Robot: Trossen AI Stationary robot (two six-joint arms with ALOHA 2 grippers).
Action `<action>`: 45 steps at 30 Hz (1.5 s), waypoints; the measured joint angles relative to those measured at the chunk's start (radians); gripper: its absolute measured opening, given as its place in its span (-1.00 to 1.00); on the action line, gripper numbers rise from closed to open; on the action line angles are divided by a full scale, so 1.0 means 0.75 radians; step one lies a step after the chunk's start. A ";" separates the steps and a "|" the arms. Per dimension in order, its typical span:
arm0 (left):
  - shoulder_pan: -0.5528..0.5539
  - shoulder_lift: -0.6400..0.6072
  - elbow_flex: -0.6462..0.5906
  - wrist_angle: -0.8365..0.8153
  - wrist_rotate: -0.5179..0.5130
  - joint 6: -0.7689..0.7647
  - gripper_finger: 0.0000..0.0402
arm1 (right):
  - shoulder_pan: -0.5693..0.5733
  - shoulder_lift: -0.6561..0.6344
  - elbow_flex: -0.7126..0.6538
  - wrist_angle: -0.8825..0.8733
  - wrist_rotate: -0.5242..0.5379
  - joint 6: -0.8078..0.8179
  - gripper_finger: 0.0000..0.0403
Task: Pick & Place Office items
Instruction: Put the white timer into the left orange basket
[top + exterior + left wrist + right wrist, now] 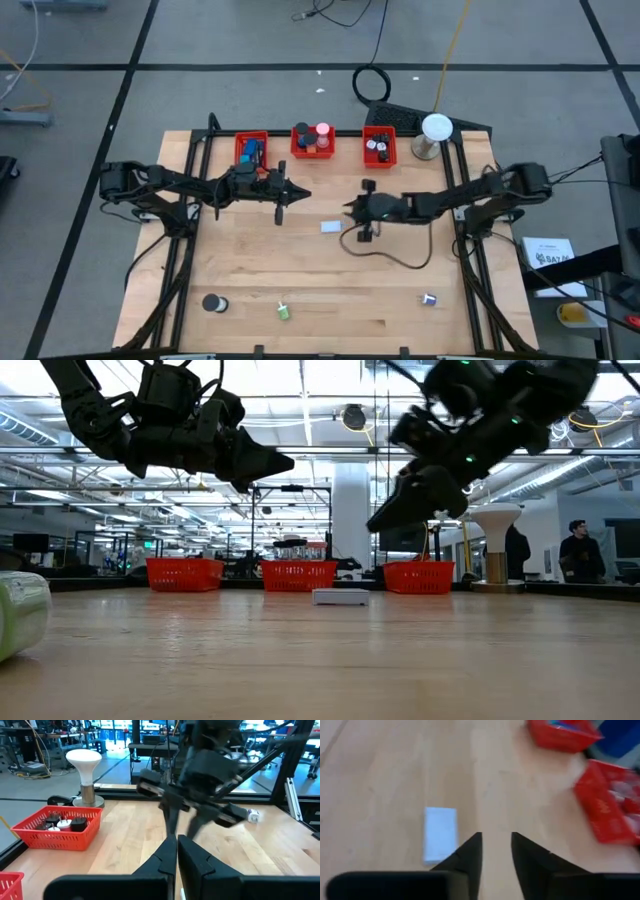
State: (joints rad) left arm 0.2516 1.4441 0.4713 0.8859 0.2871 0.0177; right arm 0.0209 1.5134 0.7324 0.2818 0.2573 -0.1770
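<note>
Table: pale wood, with a dark frame rail down each side.
Left gripper: raised above the table, left of centre, near the left bin; fingers pressed together, holding nothing. In the left wrist view the two fingers meet in a thin seam.
Right gripper: raised above the middle of the table, pointing left; its tips hang just right of the white block. The right wrist view shows its fingers a little apart with bare wood between them, pinching nothing.
White block: flat rectangle lying on the wood at centre, apart from both grippers; also seen in the right wrist view and low view.
Left bin: red, at the far edge, holding blue pieces.
Middle bin: red, far edge, holding pink, red and dark pieces.
Right bin: red, far edge, holding black plugs with some white and red.
Lamp: white dome on a metal base, far right, just beside the right bin.
Black roll: near left part of the table, alone.
Green bit: near edge, right of the black roll.
Blue-white bit: near right part of the table.
Cable: dark loop hanging from the right arm.
Room: people stand in the far right background of the low view.
</note>
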 joint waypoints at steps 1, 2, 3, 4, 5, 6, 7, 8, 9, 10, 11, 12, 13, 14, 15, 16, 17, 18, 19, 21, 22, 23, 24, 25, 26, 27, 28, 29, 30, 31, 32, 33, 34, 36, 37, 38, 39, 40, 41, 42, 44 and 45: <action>0.000 0.000 0.000 0.002 0.000 0.000 -0.93 | -0.012 -0.037 -0.051 0.057 0.001 0.001 -0.61; 0.000 0.000 0.000 0.004 0.000 0.000 -0.93 | -0.025 -0.071 -0.096 0.118 0.001 0.000 -0.66; -0.001 0.000 0.000 0.011 0.000 -0.004 -0.93 | -0.037 -0.105 -0.145 0.175 0.001 0.001 -0.72; -0.001 0.000 0.001 0.015 0.000 -0.025 -0.93 | -0.050 -0.141 -0.192 0.229 0.001 0.001 -0.77; -0.001 -0.001 0.006 0.012 0.000 -0.065 -0.93 | -0.062 -0.173 -0.234 0.282 0.000 0.001 -0.81; -0.001 -0.001 0.009 0.009 0.000 -0.115 -0.93 | -0.074 -0.203 -0.278 0.341 0.000 0.001 -0.85; -0.001 -0.001 0.011 0.008 0.000 -0.174 -0.93 | -0.085 -0.233 -0.319 0.390 0.000 0.001 -0.89; -0.001 0.000 0.018 0.007 0.001 -0.220 -0.93 | -0.095 -0.261 -0.354 0.426 0.001 0.001 -0.93; -0.001 0.000 0.027 0.006 0.000 -0.250 -0.93 | -0.103 -0.288 -0.386 0.459 0.001 0.001 -0.96; -0.002 0.000 0.038 0.003 0.000 -0.273 -0.93 | -0.108 -0.320 -0.416 0.479 0.001 0.001 -0.98; -0.008 0.000 0.052 -0.006 -0.001 -0.296 -0.93 | -0.113 -0.349 -0.443 0.488 0.001 0.001 -0.99; -0.015 0.000 0.071 -0.031 -0.005 -0.308 -0.94 | -0.118 -0.374 -0.464 0.504 0.000 0.001 -0.99; -0.030 0.000 0.094 -0.075 -0.011 -0.306 -0.95 | -0.119 -0.397 -0.484 0.519 0.000 0.001 -0.99; -0.050 0.001 0.122 -0.141 -0.028 -0.287 -0.97 | -0.121 -0.423 -0.504 0.529 0.000 0.001 -0.98; -0.073 0.009 0.156 -0.210 -0.060 -0.254 -0.98 | -0.123 -0.447 -0.518 0.532 0.000 0.001 -0.97; -0.096 0.012 0.189 -0.293 -0.096 -0.216 -0.98 | -0.123 -0.465 -0.527 0.535 0.000 0.001 -0.96; -0.123 0.012 0.222 -0.393 -0.134 -0.179 -0.98 | -0.123 -0.482 -0.536 0.537 0.000 0.001 -0.96; -0.147 0.017 0.261 -0.497 -0.182 -0.153 -0.97 | -0.123 -0.501 -0.544 0.537 0.000 0.001 -0.96; -0.169 0.028 0.306 -0.587 -0.234 -0.135 -0.97 | -0.123 -0.517 -0.552 0.537 0.000 0.001 -0.96; -0.203 0.033 0.378 -0.788 -0.339 -0.134 -0.98 | -0.123 -0.538 -0.560 0.538 -0.001 0.001 -0.97; -0.216 0.033 0.407 -0.871 -0.395 -0.149 -0.99 | -0.123 -0.547 -0.566 0.537 0.000 0.001 -0.97; -0.228 0.033 0.433 -0.922 -0.454 -0.172 -0.99 | -0.123 -0.552 -0.569 0.536 0.000 0.001 -0.98; -0.239 0.033 0.450 -0.958 -0.503 -0.194 -0.98 | -0.123 -0.556 -0.570 0.537 0.000 0.001 -0.98; -0.247 0.031 0.463 -0.995 -0.532 -0.214 -0.96 | -0.123 -0.556 -0.570 0.537 0.000 0.001 -0.99; -0.254 0.031 0.473 -1.031 -0.537 -0.228 -0.93 | -0.123 -0.556 -0.570 0.537 0.000 0.001 -0.99; -0.262 0.031 0.480 -1.061 -0.535 -0.247 -0.88 | -0.123 -0.556 -0.570 0.537 0.000 0.001 -1.00; -0.270 0.034 0.482 -1.083 -0.527 -0.267 -0.82 | -0.123 -0.556 -0.570 0.537 0.000 0.001 -1.00; -0.278 0.051 0.486 -1.090 -0.525 -0.288 -0.76 | -0.123 -0.556 -0.570 0.537 0.000 0.001 -1.00; -0.286 0.074 0.493 -1.079 -0.525 -0.302 -0.69 | -0.122 -0.556 -0.570 0.536 0.000 0.001 -1.00; -0.292 0.090 0.495 -1.078 -0.524 -0.308 -0.61 | -0.122 -0.556 -0.570 0.535 -0.001 0.001 -1.00; -0.297 0.111 0.494 -1.096 -0.523 -0.310 -0.53 | -0.122 -0.556 -0.570 0.535 0.000 0.001 -1.00; -0.299 0.139 0.500 -1.090 -0.523 -0.312 -0.46 | -0.122 -0.556 -0.570 0.536 0.000 0.001 -1.00; -0.303 0.168 0.519 -1.076 -0.523 -0.312 -0.39 | -0.122 -0.556 -0.570 0.533 0.001 0.001 -1.00; -0.304 0.225 0.539 -1.076 -0.516 -0.306 -0.25 | -0.122 -0.556 -0.572 0.528 0.000 0.001 -0.99; -0.303 0.256 0.554 -1.084 -0.508 -0.297 -0.19 | -0.122 -0.556 -0.571 0.528 0.000 0.001 -0.99; -0.303 0.292 0.574 -1.078 -0.493 -0.286 -0.13 | -0.122 -0.556 -0.571 0.527 0.001 0.001 -0.99; -0.303 0.323 0.591 -1.075 -0.477 -0.276 -0.07 | -0.122 -0.556 -0.572 0.528 0.000 0.001 -1.00; -0.303 0.346 0.606 -1.091 -0.460 -0.266 -0.02 | -0.122 -0.556 -0.571 0.530 0.000 0.001 -1.00; -0.304 0.374 0.626 -1.099 -0.445 -0.257 0.03 | -0.122 -0.556 -0.571 0.528 0.000 0.001 -1.00; -0.304 0.401 0.655 -1.084 -0.429 -0.245 0.08 | -0.122 -0.556 -0.571 0.526 0.000 0.001 -1.00; -0.306 0.441 0.693 -1.110 -0.410 -0.221 0.16 | -0.122 -0.556 -0.571 0.526 0.000 0.001 -0.99; -0.312 0.465 0.714 -1.123 -0.405 -0.209 0.20 | -0.122 -0.556 -0.571 0.525 0.000 0.001 -0.99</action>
State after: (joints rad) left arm 0.0177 1.7932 1.0070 0.0437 -0.0170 -0.1390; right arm -0.0708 1.0966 0.3038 0.6756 0.2573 -0.1764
